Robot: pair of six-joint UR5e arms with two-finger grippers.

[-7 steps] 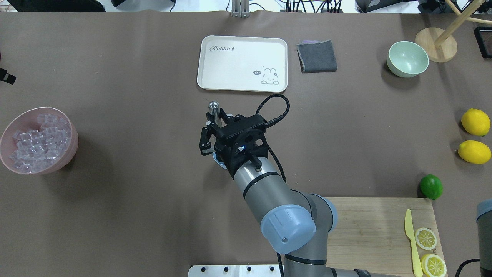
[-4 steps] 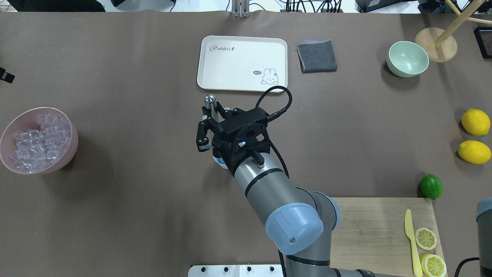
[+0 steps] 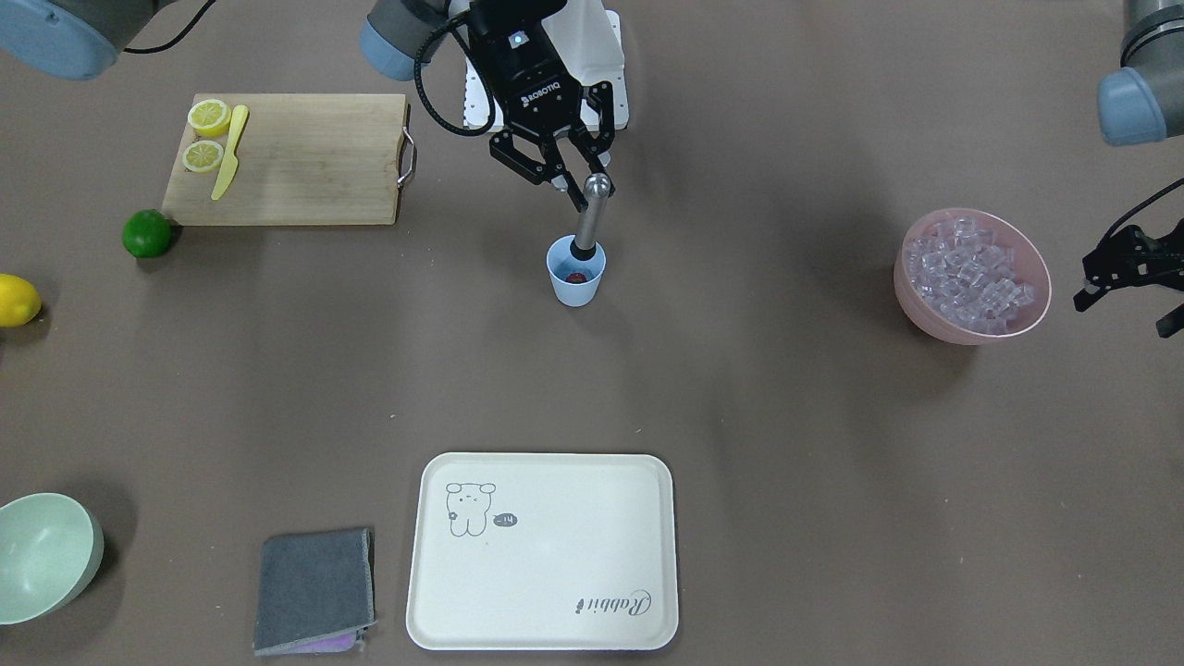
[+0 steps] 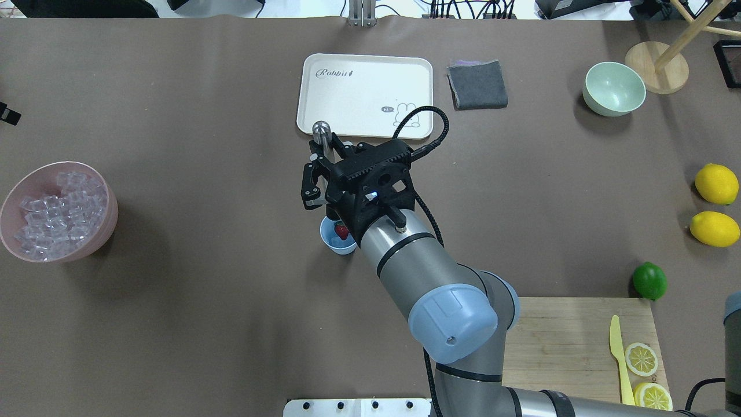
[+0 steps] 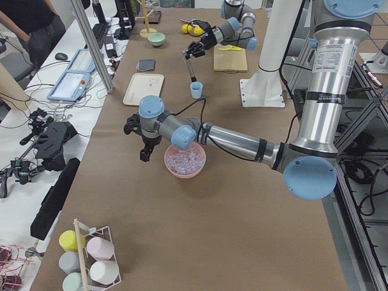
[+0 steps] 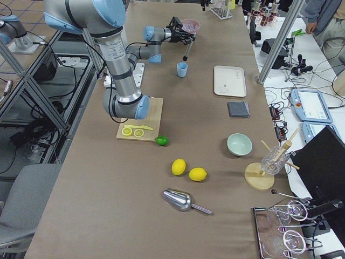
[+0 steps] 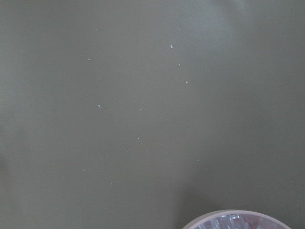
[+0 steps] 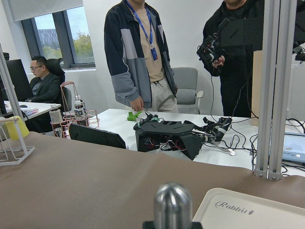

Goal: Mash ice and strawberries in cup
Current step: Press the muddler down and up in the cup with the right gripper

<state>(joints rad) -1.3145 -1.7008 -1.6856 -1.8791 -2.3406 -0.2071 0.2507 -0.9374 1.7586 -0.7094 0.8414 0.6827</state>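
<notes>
right gripper (image 3: 575,182) clamping muddler (image 3: 589,217) | its tip hanging over cup (image 3: 575,285) below, strawberry (image 3: 577,276) sitting inside | left gripper (image 3: 1124,301) idling, fingers spread, beside pink bowl (image 3: 925,310) of ice (image 3: 971,273)

Taking the overhead view from the table's middle, we find a cream tray (image 4: 359,75) with a rabbit drawing at twelve o'clock. A folded grey cloth (image 4: 477,85) lies just beside it, at its three o'clock. At two o'clock a pale green bowl (image 4: 613,88) sits near the round base of a wooden stand (image 4: 657,66). Two lemons (image 4: 716,183) (image 4: 714,229) lie close together at three o'clock. At four o'clock is a wooden cutting board (image 4: 561,347), with a lime (image 4: 649,280) just off its far right corner. On the board a yellow knife (image 4: 619,359) lies beside two lemon halves (image 4: 641,358) (image 4: 653,399). A pink bowl (image 4: 111,211) stands at nine o'clock.
</notes>
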